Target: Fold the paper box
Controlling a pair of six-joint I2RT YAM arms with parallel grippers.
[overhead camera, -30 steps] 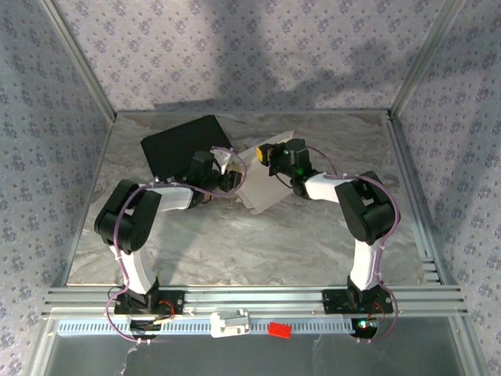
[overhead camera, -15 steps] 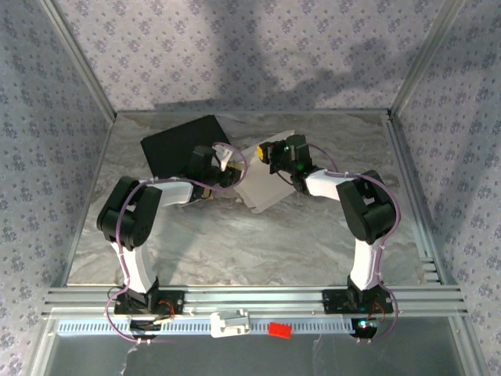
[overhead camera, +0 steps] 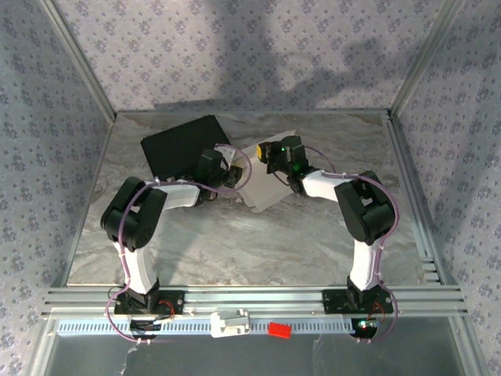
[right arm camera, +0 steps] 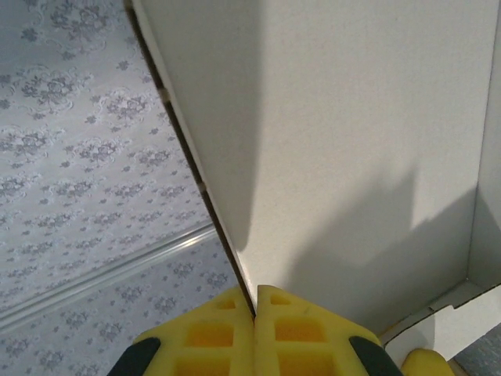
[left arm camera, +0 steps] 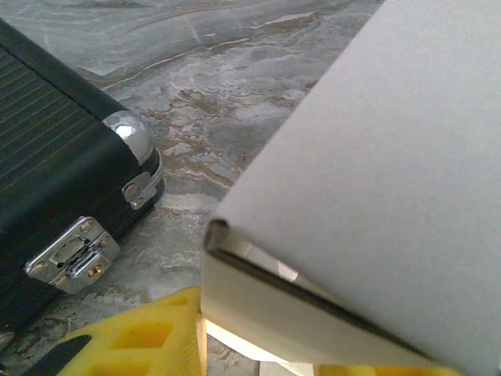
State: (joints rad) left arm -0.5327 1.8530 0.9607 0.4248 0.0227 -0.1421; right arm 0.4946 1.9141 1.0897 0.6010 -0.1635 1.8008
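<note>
In the top view, the paper box (overhead camera: 262, 186) lies on the marbled table (overhead camera: 235, 243), just right of the black case (overhead camera: 178, 146). The left gripper (overhead camera: 229, 171) sits between case and box. The right gripper (overhead camera: 263, 153) is farther right of the case, at the box's rear edge.

In the left wrist view, a box corner hangs just right of the case's chrome corner, apart from it. The yellow fingers (left arm camera: 149, 337) flank the corner, and I cannot tell whether they pinch it.

In the right wrist view, the claw is pressed together on a thin upright wall of the box.

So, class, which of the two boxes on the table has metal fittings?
The black case, beside the white paper box: it alone carries a shiny corner cap and latch.
</note>
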